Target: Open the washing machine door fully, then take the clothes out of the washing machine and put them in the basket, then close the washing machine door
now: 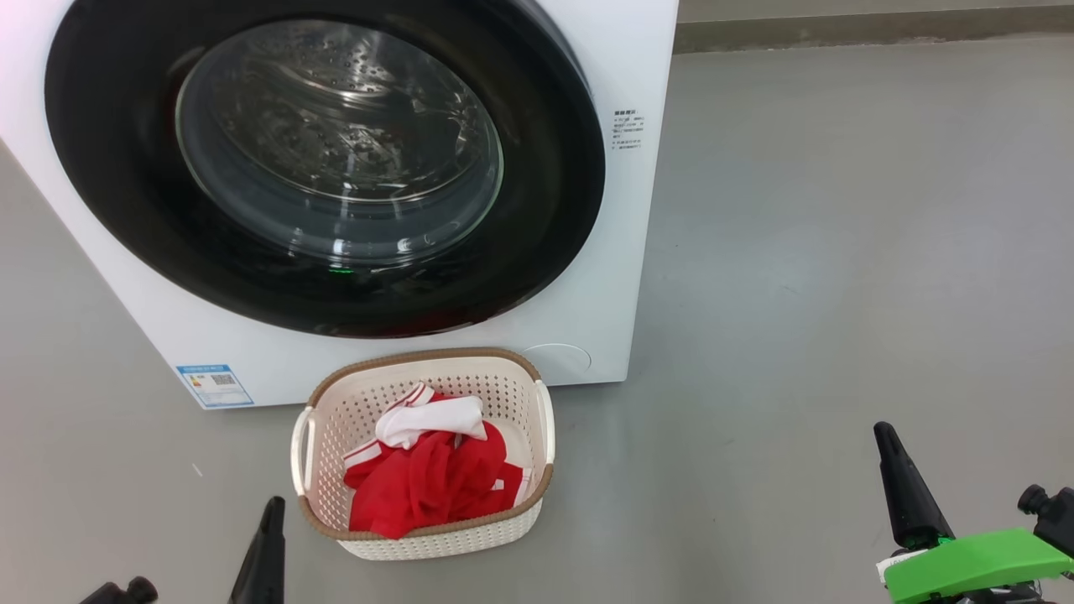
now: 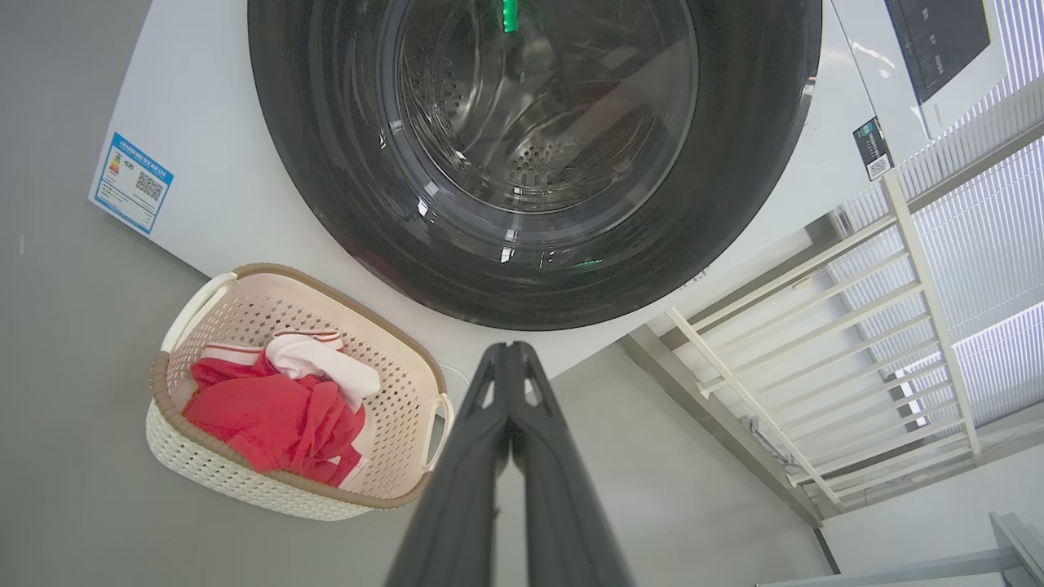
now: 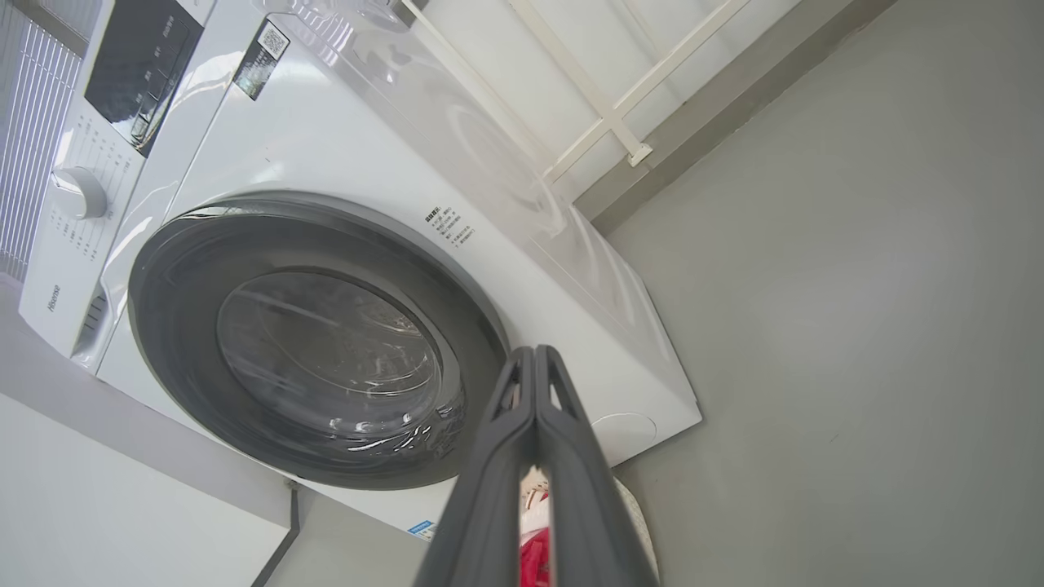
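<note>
The washing machine door (image 1: 336, 159) sits closed on the washing machine (image 1: 587, 319). Just before the machine, the basket (image 1: 336, 419) holds the clothes (image 1: 436, 482). Left pincer (image 2: 510, 349) and right pincer (image 3: 534, 352) are pinched together, empty.

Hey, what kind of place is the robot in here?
Probably a laundry area, perhaps a test room: a white front-loading washing machine stands on a grey floor, a basket of red clothes sits before it, and window blinds hang behind.
</note>
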Robot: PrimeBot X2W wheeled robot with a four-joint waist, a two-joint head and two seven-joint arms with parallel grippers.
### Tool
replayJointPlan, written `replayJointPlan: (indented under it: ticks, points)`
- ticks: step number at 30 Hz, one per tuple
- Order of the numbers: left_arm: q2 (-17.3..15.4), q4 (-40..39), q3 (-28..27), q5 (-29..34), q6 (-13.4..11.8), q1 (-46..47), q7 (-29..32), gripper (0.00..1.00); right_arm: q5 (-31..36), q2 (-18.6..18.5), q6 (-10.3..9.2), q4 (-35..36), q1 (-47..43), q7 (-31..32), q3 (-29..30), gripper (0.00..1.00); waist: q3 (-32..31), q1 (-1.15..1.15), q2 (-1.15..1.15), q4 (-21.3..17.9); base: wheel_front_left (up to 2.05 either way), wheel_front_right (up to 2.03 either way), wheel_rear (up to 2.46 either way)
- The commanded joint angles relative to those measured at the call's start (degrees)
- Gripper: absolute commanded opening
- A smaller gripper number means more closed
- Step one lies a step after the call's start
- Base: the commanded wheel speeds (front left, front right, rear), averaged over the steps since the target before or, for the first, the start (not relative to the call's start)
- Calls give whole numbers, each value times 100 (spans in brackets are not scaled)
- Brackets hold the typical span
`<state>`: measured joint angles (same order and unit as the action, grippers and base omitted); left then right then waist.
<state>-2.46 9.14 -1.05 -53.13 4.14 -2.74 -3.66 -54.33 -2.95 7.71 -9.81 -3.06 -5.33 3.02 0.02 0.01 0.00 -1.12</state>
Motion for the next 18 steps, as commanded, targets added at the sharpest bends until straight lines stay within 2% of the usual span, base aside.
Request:
replayJointPlan:
  ticks: [1,18]
  points:
    - [-61,-93,-146,-209,79,291,33,0,-208,-87,-12,112,287,41,-32,0,1,-1,0,3,0,0,0]
    - [-68,96,-260,-1419,162,485,337,0,-1433,-115,-15,-56,486,345,11,0,5,-1,0,38,0,0,0]
